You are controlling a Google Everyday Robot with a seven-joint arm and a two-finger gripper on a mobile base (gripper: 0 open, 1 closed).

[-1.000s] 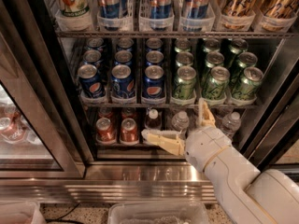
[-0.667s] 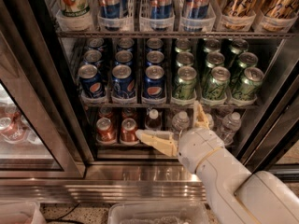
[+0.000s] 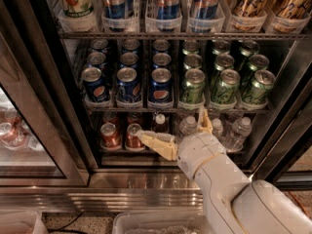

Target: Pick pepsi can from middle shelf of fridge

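Dark-blue pepsi cans stand in three lanes on the left half of the middle shelf (image 3: 146, 109) of the fridge (image 3: 146, 191). The front ones are at the left (image 3: 95, 85), middle (image 3: 128, 85) and right (image 3: 160, 85). Green cans (image 3: 193, 86) fill the right half. My gripper (image 3: 170, 124) is open wide below the middle shelf, in front of the lower rack. One cream finger (image 3: 155, 140) points left toward the small red cans. The other finger (image 3: 204, 121) points up at the shelf edge under the green cans. It holds nothing.
Tall slim cans (image 3: 167, 1) fill the top rack. The lower rack holds small red cans (image 3: 110, 135), a dark bottle (image 3: 159, 123) and water bottles (image 3: 239, 130). A glass door (image 3: 19, 130) is at the left. Clear bins (image 3: 156, 223) sit on the floor in front.
The gripper and arm have shifted a little to the left, the lower finger now reaching the small red cans. The cans have not moved.
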